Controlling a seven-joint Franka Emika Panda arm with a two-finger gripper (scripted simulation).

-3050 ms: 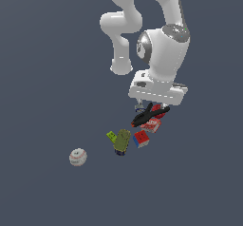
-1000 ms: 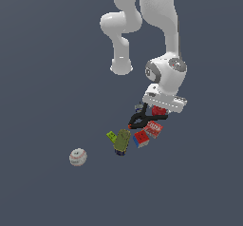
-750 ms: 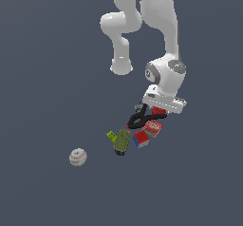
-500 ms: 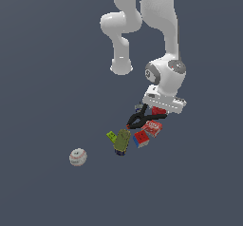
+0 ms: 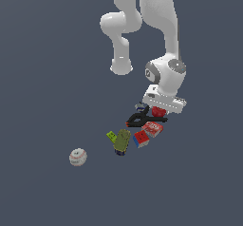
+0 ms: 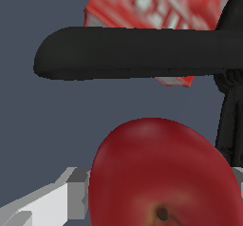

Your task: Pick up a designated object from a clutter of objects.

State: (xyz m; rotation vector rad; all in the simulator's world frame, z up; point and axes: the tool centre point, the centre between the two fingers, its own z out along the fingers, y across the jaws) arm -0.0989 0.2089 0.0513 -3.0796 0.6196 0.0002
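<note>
Apple (image 6: 161,173) is filling the lower middle of the wrist view, its dimple facing the camera, and a pale finger (image 6: 52,199) is showing at the lower left edge beside it — the other side is hidden, so I cannot tell whether the jaws are pinching the fruit or only standing around it. In the exterior view the apple (image 5: 158,111) is sitting just right of centre, tucked directly under the gripper (image 5: 160,107), which is coming straight down from above, probably because neighbours are crowding the fruit's sides. Beyond the apple in the wrist view, a black clamp (image 6: 133,51) is lying as a long bar across the upper frame, and the red box (image 6: 156,6) is showing behind it at the top. Further toward the exterior view's lower left, the multicoloured cube (image 5: 140,138), the olive-green bottle (image 5: 122,141) and the green block (image 5: 111,136) are clustering together, while the baseball (image 5: 78,157) is resting well apart — clear of the pick.
</note>
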